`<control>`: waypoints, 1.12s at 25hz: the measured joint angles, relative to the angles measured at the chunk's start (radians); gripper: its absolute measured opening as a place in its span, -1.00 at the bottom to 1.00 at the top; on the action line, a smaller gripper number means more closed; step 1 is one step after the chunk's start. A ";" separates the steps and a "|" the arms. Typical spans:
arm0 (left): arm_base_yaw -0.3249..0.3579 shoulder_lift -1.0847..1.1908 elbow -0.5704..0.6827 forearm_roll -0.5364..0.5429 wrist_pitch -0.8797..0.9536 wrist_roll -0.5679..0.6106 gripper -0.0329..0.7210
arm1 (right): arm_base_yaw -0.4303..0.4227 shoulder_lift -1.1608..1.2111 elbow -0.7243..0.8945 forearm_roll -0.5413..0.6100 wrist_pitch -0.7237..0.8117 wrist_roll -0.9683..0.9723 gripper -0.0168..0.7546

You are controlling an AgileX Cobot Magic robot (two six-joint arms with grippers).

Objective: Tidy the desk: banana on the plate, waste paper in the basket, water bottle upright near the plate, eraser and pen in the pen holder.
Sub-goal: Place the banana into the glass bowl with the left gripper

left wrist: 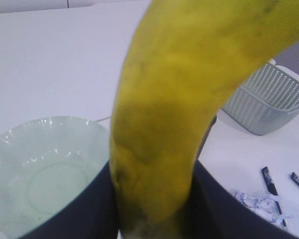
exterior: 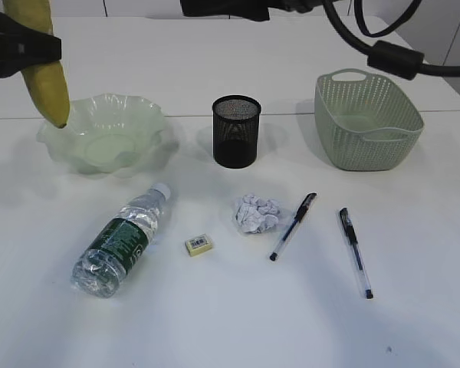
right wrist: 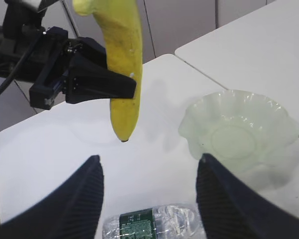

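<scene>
Banana, yellow, faintly bruised, hanging upright, dark tip

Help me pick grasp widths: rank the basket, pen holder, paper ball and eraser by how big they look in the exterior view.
1. basket
2. pen holder
3. paper ball
4. eraser
The basket and pen holder stand farther back, so their lead is not a nearness effect.

I work over a white table. A second white table butts against its far edge, with a thin seam between them. Beyond them I see grey panels.
</scene>
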 joint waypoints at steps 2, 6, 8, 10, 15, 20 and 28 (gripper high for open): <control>0.000 0.002 0.000 0.002 -0.025 0.000 -0.25 | 0.000 0.000 0.000 0.000 -0.027 0.000 0.00; 0.000 0.004 0.000 0.024 -0.077 0.000 -0.25 | 0.000 0.000 0.000 0.000 -0.118 0.000 -0.23; 0.000 0.014 0.000 0.032 -0.085 0.000 -0.25 | 0.000 0.000 0.000 0.009 -0.180 0.000 -0.26; 0.000 0.033 0.000 0.036 -0.087 0.000 -0.25 | 0.000 0.000 0.000 0.041 -0.257 0.000 -0.28; 0.000 0.108 -0.017 0.049 -0.087 0.000 -0.25 | 0.000 0.000 0.000 0.201 -0.434 0.000 -0.28; 0.000 0.169 -0.064 0.080 -0.087 0.000 -0.24 | 0.000 0.000 0.000 0.261 -0.512 0.000 -0.29; 0.000 0.182 -0.144 0.089 -0.087 -0.025 -0.23 | 0.000 0.000 0.000 0.265 -0.528 -0.141 -0.29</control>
